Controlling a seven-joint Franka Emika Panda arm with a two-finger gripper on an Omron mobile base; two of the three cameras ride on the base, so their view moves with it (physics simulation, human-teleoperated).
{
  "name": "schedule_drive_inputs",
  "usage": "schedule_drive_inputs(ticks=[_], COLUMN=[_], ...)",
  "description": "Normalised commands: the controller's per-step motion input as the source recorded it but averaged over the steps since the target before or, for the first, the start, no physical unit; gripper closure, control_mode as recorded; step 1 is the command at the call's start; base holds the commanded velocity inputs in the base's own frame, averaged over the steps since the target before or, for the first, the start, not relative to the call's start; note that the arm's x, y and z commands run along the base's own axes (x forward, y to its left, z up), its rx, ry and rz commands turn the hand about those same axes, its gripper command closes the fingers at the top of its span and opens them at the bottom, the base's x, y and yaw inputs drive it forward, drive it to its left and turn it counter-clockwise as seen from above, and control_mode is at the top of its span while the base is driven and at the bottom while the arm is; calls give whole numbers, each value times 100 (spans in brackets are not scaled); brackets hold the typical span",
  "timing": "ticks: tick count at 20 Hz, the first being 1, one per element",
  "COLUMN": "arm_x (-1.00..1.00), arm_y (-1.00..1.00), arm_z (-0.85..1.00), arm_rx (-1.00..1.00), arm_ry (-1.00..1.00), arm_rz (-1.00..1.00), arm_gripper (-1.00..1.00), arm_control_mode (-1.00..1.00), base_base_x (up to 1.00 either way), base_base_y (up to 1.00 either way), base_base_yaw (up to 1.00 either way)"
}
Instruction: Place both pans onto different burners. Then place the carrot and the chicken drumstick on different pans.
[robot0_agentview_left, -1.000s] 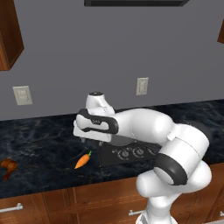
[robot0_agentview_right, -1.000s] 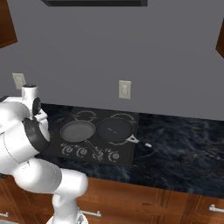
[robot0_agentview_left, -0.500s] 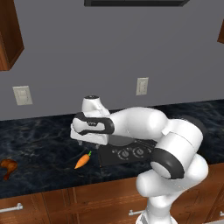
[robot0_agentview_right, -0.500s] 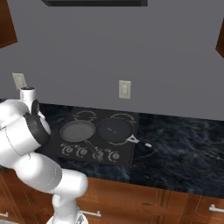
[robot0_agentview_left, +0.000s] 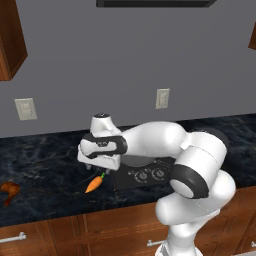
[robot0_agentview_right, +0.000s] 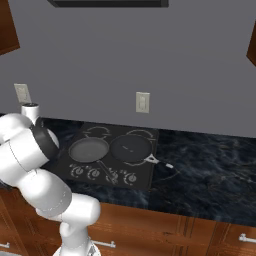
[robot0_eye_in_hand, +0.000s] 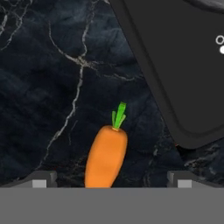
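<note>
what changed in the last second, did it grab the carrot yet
No grab yet. The hand has moved left and down over the counter toward the carrot; its fingers stand open either side of it. The carrot, the drumstick and both pans stayed put.

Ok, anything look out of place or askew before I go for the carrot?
Nothing looks spilled or damaged. Both pans sit flat on the cooktop's burners. The carrot and the drumstick lie loose on the counter, off the pans.
</note>
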Motion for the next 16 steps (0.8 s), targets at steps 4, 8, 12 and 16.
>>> schedule_drive_inputs(ticks=[4, 8, 12, 16], arm_x=[0, 0, 0, 0], arm_y=[11, 0, 0, 0], arm_z=[-8, -14, -18, -21], arm_rx=[0, 0, 0, 0], arm_ry=[1, 0, 0, 0], arm_rz=[-3, 0, 0, 0], arm_gripper=[-100, -100, -100, -100], arm_control_mode=[-100, -100, -100, -100], base_base_x=[0, 0, 0, 0], base_base_y=[0, 0, 0, 0], base_base_yaw=[0, 0, 0, 0])
